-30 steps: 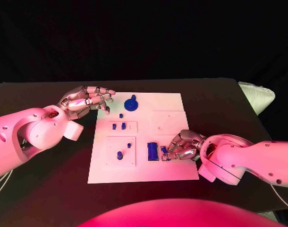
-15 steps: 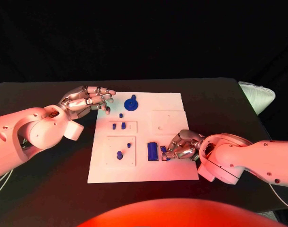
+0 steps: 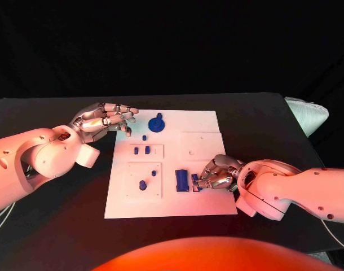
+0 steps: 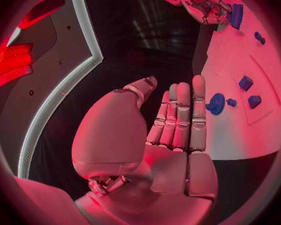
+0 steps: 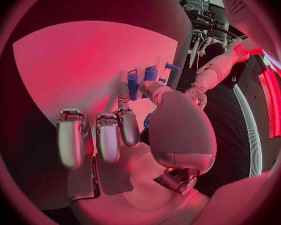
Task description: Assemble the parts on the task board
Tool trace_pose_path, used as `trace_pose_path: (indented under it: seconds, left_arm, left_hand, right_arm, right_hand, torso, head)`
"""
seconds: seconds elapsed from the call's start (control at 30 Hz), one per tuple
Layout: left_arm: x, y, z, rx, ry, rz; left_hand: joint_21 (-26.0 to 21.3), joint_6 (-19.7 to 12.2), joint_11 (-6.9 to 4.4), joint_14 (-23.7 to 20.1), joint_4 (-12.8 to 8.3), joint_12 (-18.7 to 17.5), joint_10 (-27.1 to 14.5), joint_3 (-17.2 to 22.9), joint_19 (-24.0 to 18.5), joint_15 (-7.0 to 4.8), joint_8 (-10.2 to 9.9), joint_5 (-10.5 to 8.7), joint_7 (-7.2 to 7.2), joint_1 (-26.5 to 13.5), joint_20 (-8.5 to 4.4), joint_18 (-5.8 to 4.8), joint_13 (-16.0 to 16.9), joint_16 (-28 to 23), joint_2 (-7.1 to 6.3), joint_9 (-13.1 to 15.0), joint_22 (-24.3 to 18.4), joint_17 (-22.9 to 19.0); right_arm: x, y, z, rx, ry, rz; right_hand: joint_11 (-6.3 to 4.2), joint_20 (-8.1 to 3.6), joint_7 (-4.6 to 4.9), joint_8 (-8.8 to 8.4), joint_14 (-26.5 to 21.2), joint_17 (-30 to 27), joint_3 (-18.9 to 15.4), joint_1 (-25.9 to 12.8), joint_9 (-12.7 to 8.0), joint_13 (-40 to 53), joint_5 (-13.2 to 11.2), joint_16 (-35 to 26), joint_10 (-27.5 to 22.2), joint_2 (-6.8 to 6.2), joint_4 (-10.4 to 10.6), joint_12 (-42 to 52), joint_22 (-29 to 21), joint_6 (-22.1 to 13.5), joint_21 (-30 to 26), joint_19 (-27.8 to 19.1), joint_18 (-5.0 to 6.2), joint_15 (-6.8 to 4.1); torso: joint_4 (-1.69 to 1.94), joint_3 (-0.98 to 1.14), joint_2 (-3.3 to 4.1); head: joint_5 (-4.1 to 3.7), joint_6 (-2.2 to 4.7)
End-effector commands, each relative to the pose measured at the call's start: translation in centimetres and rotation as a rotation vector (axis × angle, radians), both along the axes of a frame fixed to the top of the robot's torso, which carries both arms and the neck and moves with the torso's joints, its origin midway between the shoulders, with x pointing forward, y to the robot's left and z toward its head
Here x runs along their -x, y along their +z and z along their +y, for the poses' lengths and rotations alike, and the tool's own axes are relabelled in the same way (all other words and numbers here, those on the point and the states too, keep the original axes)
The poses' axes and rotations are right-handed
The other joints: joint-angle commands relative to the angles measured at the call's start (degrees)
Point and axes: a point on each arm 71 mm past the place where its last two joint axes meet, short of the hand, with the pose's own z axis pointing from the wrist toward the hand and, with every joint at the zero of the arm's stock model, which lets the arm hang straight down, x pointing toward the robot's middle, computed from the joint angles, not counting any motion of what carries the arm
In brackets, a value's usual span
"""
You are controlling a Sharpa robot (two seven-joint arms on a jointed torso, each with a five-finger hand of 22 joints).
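The white task board (image 3: 172, 164) lies in the middle of the black desk (image 3: 50, 113), with small blue parts spread over it. The right hand (image 3: 217, 175) rests at the board's near right edge, its fingers curled down over a small blue part (image 3: 195, 182) just beside a larger blue block (image 3: 182, 180); the right wrist view shows the thumb (image 5: 154, 90) stretched toward upright blue pieces (image 5: 142, 79), but whether the hand actually pinches one or only touches it cannot be told. The left hand (image 3: 103, 120) hovers over the desk at the board's far left edge, holding nothing; in the left wrist view its fingers (image 4: 181, 115) lie straight and close together with the thumb (image 4: 142, 87) set a little apart, so the hand stands moderately open. A round blue disc (image 3: 157, 123) sits on the board's far part, near the left hand's fingertips but apart from them. Two short blue pegs (image 3: 142, 151) stand in a raised panel behind another panel that carries a blue oval piece (image 3: 142, 185).
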Motion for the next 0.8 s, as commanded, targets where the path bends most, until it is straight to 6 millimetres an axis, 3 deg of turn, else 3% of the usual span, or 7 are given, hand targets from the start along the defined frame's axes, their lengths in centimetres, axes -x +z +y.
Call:
trace_pose_path:
  seconds: [0.03, 0.27, 0.43, 0.7, 0.8]
  left_arm:
    - [0.1, 0.06, -0.24, 0.007, -0.023, 0.001]
    - [0.1, 0.05, -0.22, 0.006, -0.024, 0.002]
    - [0.1, 0.04, -0.22, 0.006, -0.024, 0.002]
    - [0.09, 0.03, -0.19, 0.005, -0.023, 0.003]
    - [0.09, 0.02, -0.18, 0.005, -0.023, 0.003]
  left_hand:
    - [-0.21, -0.48, 0.02, -0.11, 0.38, 0.22, -0.46, 0.08, 0.52, -0.1, 0.22, -0.12, -0.1, -0.19, 0.07, 0.77, 0.06, -0.05, 0.46, -0.05, -0.08, 0.1]
    - [-0.21, -0.48, 0.02, -0.11, 0.38, 0.22, -0.46, 0.08, 0.52, -0.1, 0.22, -0.12, -0.1, -0.19, 0.07, 0.77, 0.06, -0.05, 0.46, -0.05, -0.08, 0.1]
    - [-0.21, -0.48, 0.02, -0.11, 0.38, 0.22, -0.46, 0.08, 0.52, -0.1, 0.22, -0.12, -0.1, -0.19, 0.07, 0.77, 0.06, -0.05, 0.46, -0.05, -0.08, 0.1]
    - [-0.21, -0.48, 0.02, -0.11, 0.38, 0.22, -0.46, 0.08, 0.52, -0.1, 0.22, -0.12, -0.1, -0.19, 0.07, 0.77, 0.06, -0.05, 0.46, -0.05, -0.08, 0.1]
    - [-0.21, -0.48, 0.02, -0.11, 0.38, 0.22, -0.46, 0.08, 0.52, -0.1, 0.22, -0.12, -0.1, -0.19, 0.07, 0.77, 0.06, -0.05, 0.46, -0.05, -0.08, 0.1]
  right_arm:
    - [0.07, 0.12, 0.38, -0.009, 0.029, -0.017]
    - [0.04, 0.15, 0.38, -0.012, 0.031, -0.021]
    - [0.01, 0.16, 0.3, -0.01, 0.035, -0.026]
    - [0.03, 0.14, 0.13, -0.004, 0.047, -0.025]
    - [0.08, 0.12, -0.05, -0.003, 0.059, -0.021]
  right_hand:
    - [-0.2, -0.47, 0.43, -0.32, 5.54, 13.74, -0.44, -0.6, -0.11, 10.65, 0.0, 0.25, 2.61, -0.09, 0.13, 0.2, 13.56, 0.14, 0.19, 4.66, -0.57, -0.25]
    - [-0.14, -0.41, 0.48, -0.55, 5.54, 13.75, -2.65, -1.69, -0.3, 10.69, -0.95, 0.26, 2.63, -0.5, 1.64, 0.22, 13.56, 0.32, 0.18, 4.65, -0.57, -0.19]
    - [-0.16, -0.39, 0.43, -0.79, 5.55, 13.76, -5.66, -2.28, -0.51, 10.69, -4.97, 0.26, 2.61, -0.03, 2.64, 0.12, 13.55, 0.51, 0.16, 4.64, -0.56, -0.19]
    - [-0.15, -0.39, 0.43, -0.83, 5.53, 13.69, -5.99, -2.31, -0.53, 10.7, -5.25, 0.22, 2.61, 0.01, 2.65, 0.12, 13.53, 0.51, 0.07, 4.62, -0.55, -0.2]
    - [-0.19, -0.4, 0.4, -0.96, 5.53, 13.69, -6.47, -0.15, -0.62, 10.69, -5.75, 0.21, 2.59, 0.04, 1.9, 0.06, 13.52, 0.46, 0.05, 4.62, -0.54, -0.23]
  torso:
    - [0.04, -0.04, -0.04]
    - [0.04, -0.03, -0.01]
    - [0.01, -0.02, 0.01]
    - [0.03, 0.0, -0.03]
    - [0.03, 0.0, -0.04]
  head:
    - [0.0, 0.0]
    - [-0.01, 0.06]
    - [0.0, 0.01]
    - [-0.06, -0.05]
    - [-0.1, -0.02]
